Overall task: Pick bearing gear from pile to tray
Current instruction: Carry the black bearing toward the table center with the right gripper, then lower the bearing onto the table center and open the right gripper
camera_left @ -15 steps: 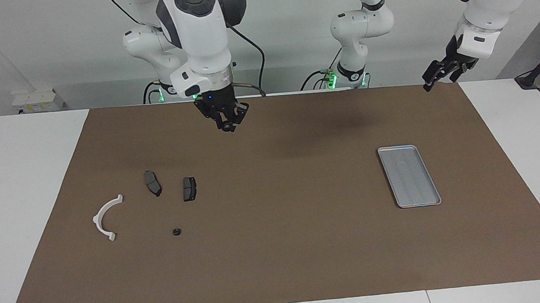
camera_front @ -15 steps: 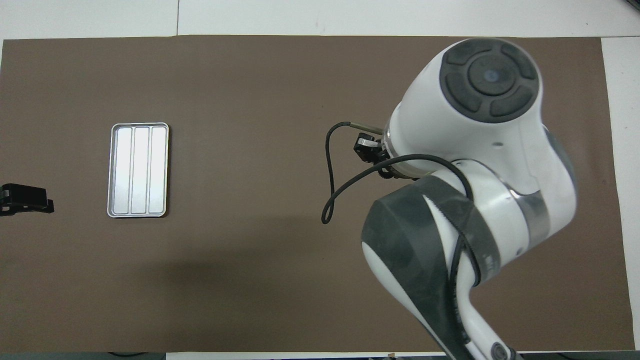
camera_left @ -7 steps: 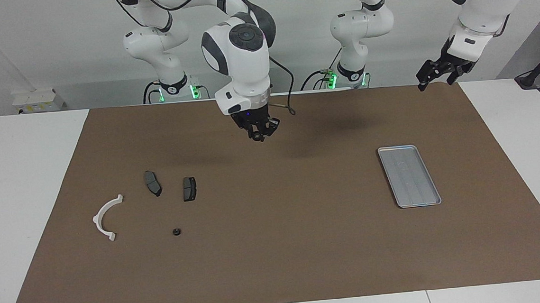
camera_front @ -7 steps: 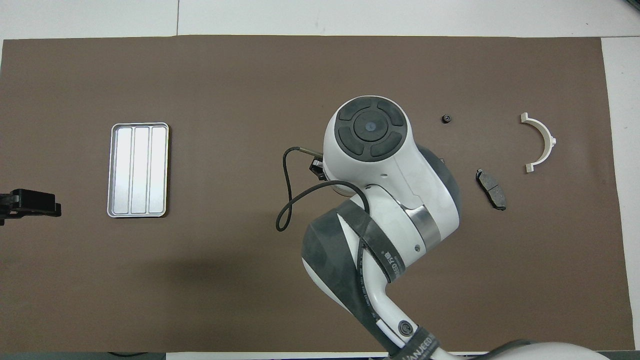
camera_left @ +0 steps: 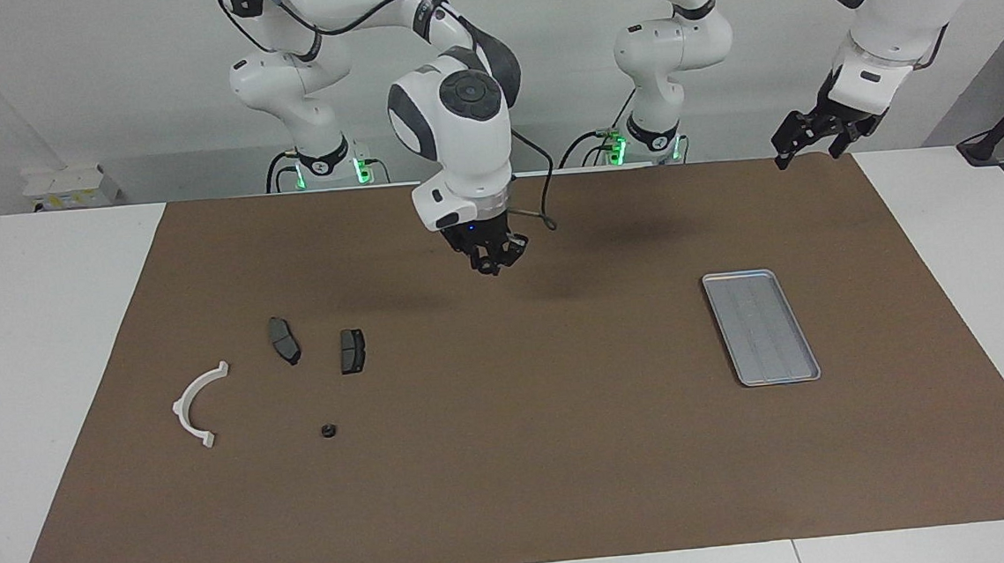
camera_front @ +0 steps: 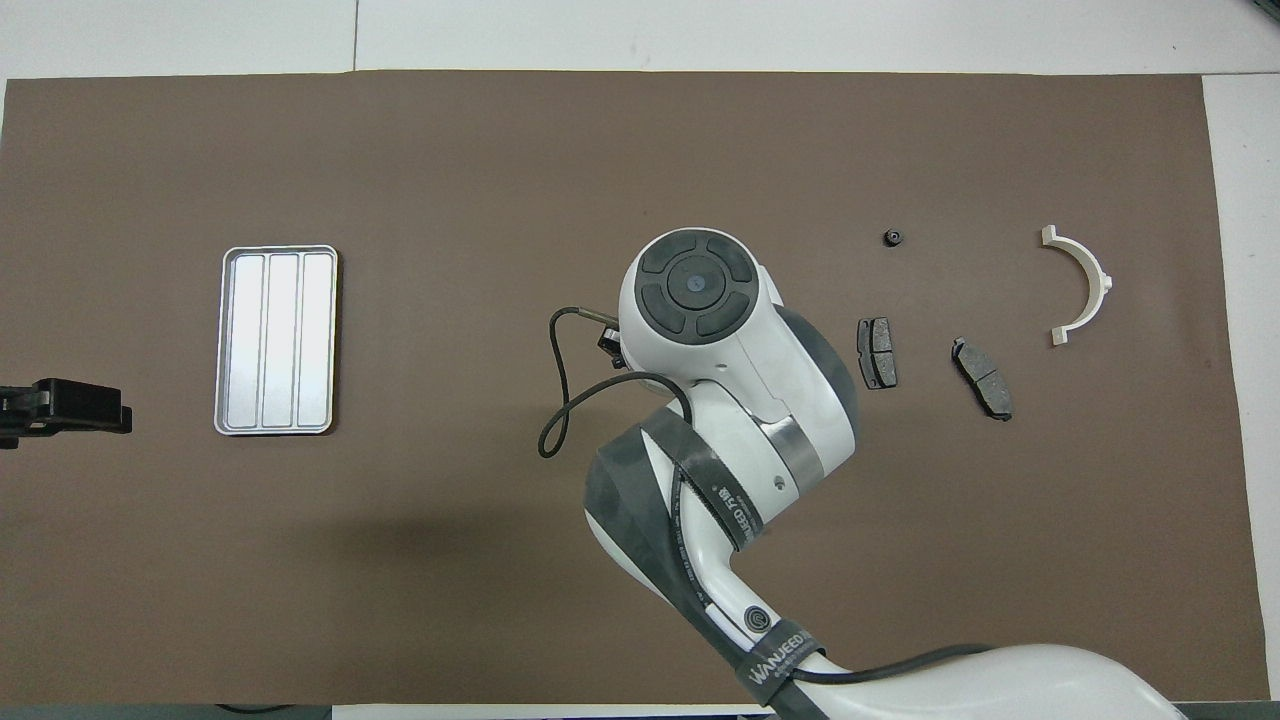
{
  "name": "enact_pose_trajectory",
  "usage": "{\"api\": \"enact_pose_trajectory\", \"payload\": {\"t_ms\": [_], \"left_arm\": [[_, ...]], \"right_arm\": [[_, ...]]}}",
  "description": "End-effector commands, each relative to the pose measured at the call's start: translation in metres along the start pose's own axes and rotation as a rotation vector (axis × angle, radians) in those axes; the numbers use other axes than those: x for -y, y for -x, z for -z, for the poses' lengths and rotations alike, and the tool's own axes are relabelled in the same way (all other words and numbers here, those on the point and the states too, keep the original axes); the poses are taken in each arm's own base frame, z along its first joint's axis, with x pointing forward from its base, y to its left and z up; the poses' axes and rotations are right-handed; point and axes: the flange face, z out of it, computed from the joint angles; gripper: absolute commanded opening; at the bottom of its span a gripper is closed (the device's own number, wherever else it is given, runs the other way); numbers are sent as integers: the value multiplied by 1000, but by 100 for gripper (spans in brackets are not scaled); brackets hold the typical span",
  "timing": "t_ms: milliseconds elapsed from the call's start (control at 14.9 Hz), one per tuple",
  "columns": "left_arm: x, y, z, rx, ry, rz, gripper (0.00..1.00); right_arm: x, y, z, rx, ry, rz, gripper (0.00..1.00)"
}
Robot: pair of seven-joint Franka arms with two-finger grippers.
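Note:
The pile lies toward the right arm's end of the brown mat: a white curved arc, two dark grey brake pads, and one tiny black round piece. The silver ribbed tray lies toward the left arm's end. My right gripper hangs in the air over the middle of the mat, between pile and tray. The arm's own wrist hides it in the overhead view. My left gripper waits raised over the mat's edge at the left arm's end.
The brown mat covers most of the white table. The right arm's black cable loops beside its wrist. A small white box stands at the table's edge near the right arm's base.
The right arm has swung from above the pile toward the middle of the mat and come lower, uncovering the pile in the overhead view. The left gripper has shifted slightly.

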Motion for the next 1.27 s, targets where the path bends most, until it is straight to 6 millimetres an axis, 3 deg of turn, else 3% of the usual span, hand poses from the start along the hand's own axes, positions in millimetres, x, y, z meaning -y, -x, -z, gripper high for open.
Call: {"api": "enact_pose_trajectory", "payload": {"t_ms": [0,134,468,937,1205], "left_arm": [[-2,9,1,-12,16,-15,100],[-3,8,1,-23,16,-21,100],[-4,6,3,-25,14,-54,100],[-15,4,11,-62,14,-60,100],[-15,6,12,-54,13,-62,100]], "right_arm": [[2,10,-20,-31,-1,-3,0],[6,13,-29,-46,13,9,0],[34,29,-85,-116,32,-9,0],[49,34,-129,-150,-4,-14,0],[51,37,-135,-152,-8,-21,0]]}}
